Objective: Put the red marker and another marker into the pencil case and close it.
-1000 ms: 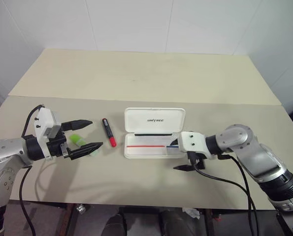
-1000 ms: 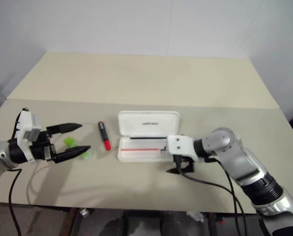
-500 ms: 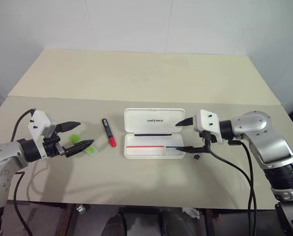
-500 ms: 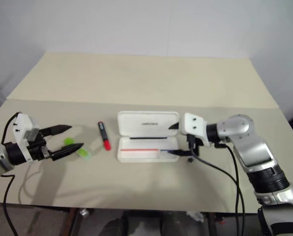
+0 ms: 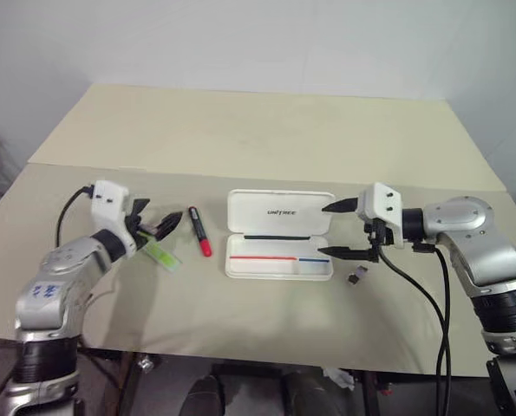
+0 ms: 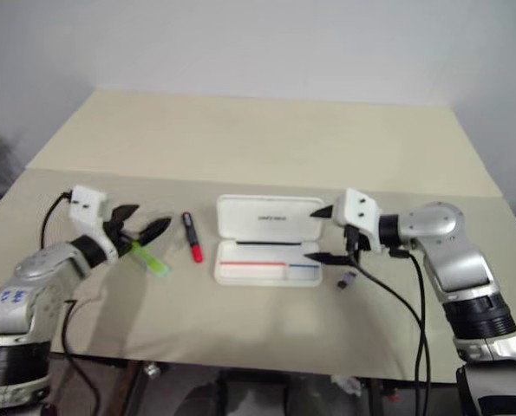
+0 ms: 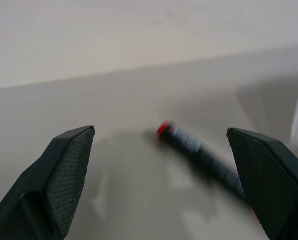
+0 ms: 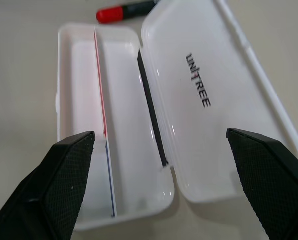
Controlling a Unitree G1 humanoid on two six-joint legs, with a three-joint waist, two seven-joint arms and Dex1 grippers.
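Lengthwise, red marker (image 5: pixel 199 232) points red cap toward robot.

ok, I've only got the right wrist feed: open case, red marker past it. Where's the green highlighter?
Observer: The light-green highlighter lies on the table beyond the red marker from the pencil case, under the left gripper.
Operator: Is the left holding it?
Observer: No. Its fingers are open and empty, and its wrist view looks at the red marker.
Operator: Anything loose near my right gripper?
Observer: A small dark clip lies on the table just below the right gripper, beside the case's right end.
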